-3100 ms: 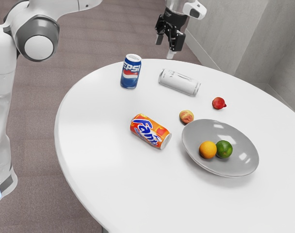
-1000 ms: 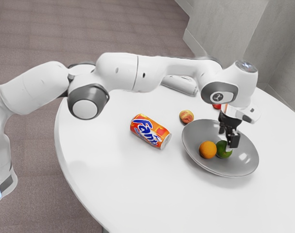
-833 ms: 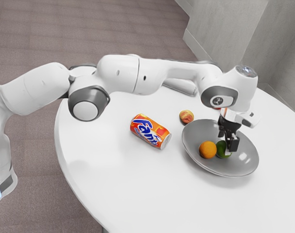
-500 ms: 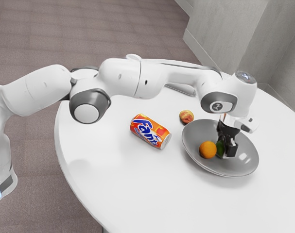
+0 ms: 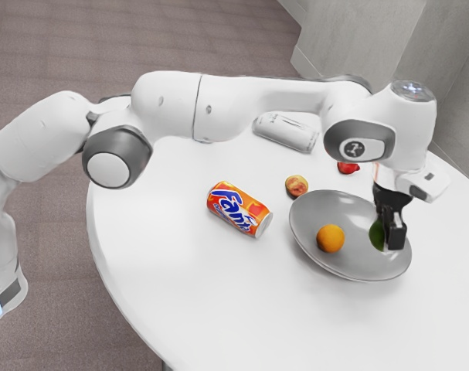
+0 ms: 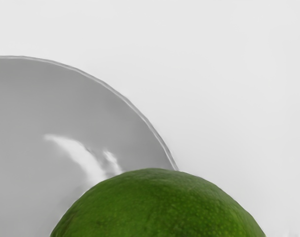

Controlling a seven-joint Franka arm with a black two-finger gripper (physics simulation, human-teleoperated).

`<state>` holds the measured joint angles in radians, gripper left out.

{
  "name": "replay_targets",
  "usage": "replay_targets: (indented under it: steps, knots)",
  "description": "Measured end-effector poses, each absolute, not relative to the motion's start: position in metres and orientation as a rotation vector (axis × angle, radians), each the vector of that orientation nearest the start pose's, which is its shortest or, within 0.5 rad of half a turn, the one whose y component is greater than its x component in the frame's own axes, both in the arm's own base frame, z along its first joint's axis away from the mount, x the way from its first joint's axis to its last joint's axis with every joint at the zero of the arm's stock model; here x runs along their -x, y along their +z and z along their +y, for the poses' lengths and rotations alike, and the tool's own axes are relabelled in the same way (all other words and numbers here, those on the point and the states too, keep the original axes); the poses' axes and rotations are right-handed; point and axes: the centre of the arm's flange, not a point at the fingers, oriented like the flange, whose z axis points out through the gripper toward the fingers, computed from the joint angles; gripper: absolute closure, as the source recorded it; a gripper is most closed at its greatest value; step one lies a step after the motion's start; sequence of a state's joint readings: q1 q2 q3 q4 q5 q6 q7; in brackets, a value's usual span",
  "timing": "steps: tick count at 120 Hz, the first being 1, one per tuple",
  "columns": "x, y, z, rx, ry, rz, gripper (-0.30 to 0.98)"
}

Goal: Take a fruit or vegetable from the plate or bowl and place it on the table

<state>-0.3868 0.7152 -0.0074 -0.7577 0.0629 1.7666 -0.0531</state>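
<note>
Black two-finger gripper (image 5: 387,235): I have it closed on the round green lime (image 6: 159,207); both are higher and away from the orange since half a second ago.
Pick: looks done to me; placing remains.
Lime skin: deep green, glossy, faintly pitted, no damage I can see.
Shallow grey bowl (image 5: 334,207): lime is over it, toward the rim on the exterior view's right. I'd clear that rim before lowering.
Round orange fruit (image 5: 331,239): alone in the bowl, unmoved.
White round table (image 5: 180,286): destination. Lime could roll if released high.
</note>
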Motion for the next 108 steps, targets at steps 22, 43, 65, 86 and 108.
replay_targets:
  steps: [22,43,65,86,108]
  knots:
    - [-0.683,0.551,-0.33,3.061,-0.43,0.627,0.38]
    - [-0.674,0.543,-0.349,3.053,-0.406,0.666,0.36]
    - [-0.672,0.544,-0.351,3.06,-0.394,0.67,0.1]
    - [-0.666,0.555,-0.341,3.065,-0.383,0.66,0.03]
    - [-0.649,0.651,-0.094,3.096,-0.357,0.146,0.01]
